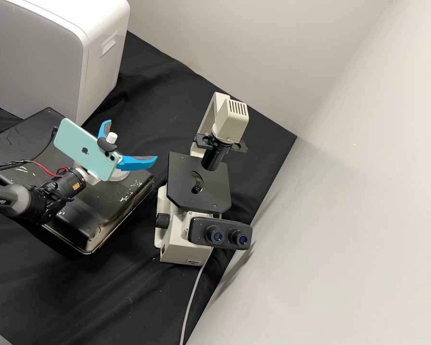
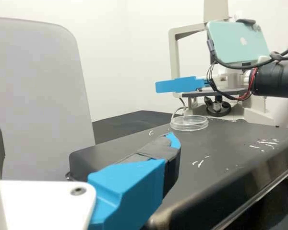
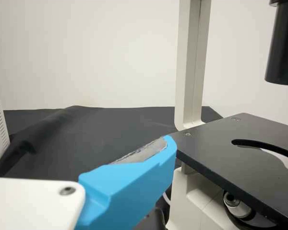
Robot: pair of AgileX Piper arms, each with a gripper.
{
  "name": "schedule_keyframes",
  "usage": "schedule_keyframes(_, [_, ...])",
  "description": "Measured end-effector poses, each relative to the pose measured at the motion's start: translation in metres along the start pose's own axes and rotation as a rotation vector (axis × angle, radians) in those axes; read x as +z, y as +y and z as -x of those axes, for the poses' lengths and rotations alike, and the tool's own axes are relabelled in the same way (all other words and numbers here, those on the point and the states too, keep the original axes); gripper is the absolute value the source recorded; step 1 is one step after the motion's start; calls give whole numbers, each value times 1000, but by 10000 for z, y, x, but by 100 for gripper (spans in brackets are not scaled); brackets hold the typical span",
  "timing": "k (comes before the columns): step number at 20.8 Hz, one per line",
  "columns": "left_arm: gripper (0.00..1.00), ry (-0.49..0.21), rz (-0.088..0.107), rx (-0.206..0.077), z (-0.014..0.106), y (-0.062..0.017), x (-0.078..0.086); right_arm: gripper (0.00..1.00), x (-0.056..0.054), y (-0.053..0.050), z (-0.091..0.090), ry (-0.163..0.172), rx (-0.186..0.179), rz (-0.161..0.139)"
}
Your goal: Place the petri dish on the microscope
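One blue finger (image 3: pixel 134 187) of the right claw (image 1: pixel 131 140) sits closest to its own wrist camera, with the corner of the microscope's black stage (image 1: pixel 181 173) just beyond its tip. From above, its two fingers are spread wide and hold nothing. The claw hangs a little above the petri dish (image 2: pixel 188 122) without touching it. The clear, shallow dish lies flat on the black tray (image 2: pixel 240 153), near the tray's right edge, the side toward the microscope (image 1: pixel 177 239). The step in hand looks like the pick-up. To do it well, lower the claw straight down until a finger stands on each side of the rim, then close gently, since thin clear plastic is likely to slip or tilt. Lift it level and carry it right to the stage. The dark lens tube (image 1: pixel 210 155) hangs low over the stage opening (image 1: pixel 197 179), so slide the dish in flat from the side rather than dropping it from above. The left claw (image 2: pixel 81 139) rests low at the tray's left end, fingers apart and empty, beside the white appliance (image 1: pixel 48 52) at the far left.
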Motion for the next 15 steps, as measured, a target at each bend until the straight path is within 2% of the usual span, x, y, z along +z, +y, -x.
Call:
schedule_keyframes(3, [100,2,5,1,-1,0,6,100,0,0,0,0,0,0])
schedule_keyframes(7, [100,11,-6,3,-1,1,-2,100,-2,2,0,2,2,0])
schedule_keyframes(9, [100,13,-5,3,-1,2,-4,100,6,-5,9,0,0,0])
schedule_keyframes(12, [100,13,-5,3,-1,2,-4,100,63,-43,102,2,6,1])
schedule_keyframes(15, [100,13,-5,3,-1,2,-4,100,154,-106,243,-11,0,3])
